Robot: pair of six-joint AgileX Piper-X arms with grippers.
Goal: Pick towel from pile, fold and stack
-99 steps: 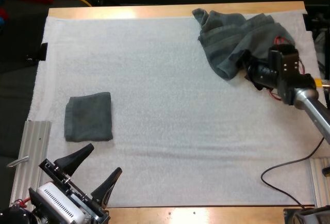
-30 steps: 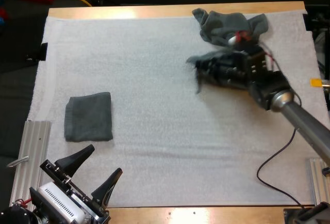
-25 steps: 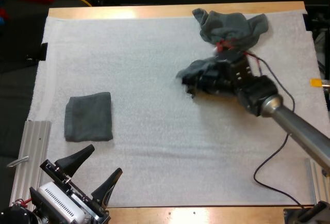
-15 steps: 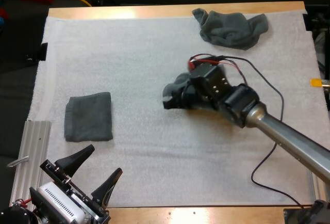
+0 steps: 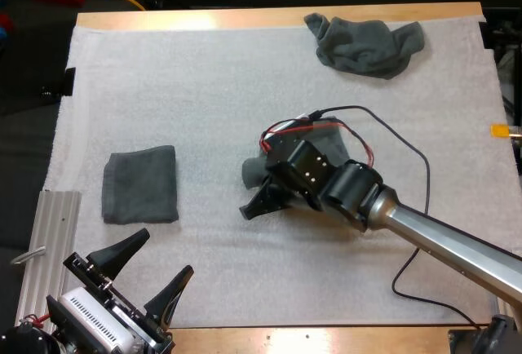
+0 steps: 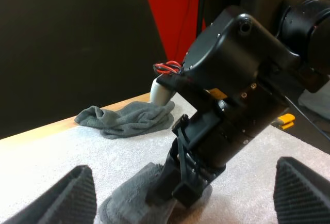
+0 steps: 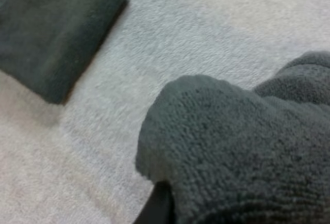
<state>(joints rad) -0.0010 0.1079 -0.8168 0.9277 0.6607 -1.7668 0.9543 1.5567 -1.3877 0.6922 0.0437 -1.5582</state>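
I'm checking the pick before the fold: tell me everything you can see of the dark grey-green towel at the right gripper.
The dark grey-green terry towel is soft looped cloth, bunched into rounded folds rather than spread. It hangs over the white mat near its middle, held by the right gripper, whose body covers most of it. It is apart from the folded towel and the crumpled towel.

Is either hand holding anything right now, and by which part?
Right hand grips a grey towel by a bunched edge. Left hand is open, holding nothing.
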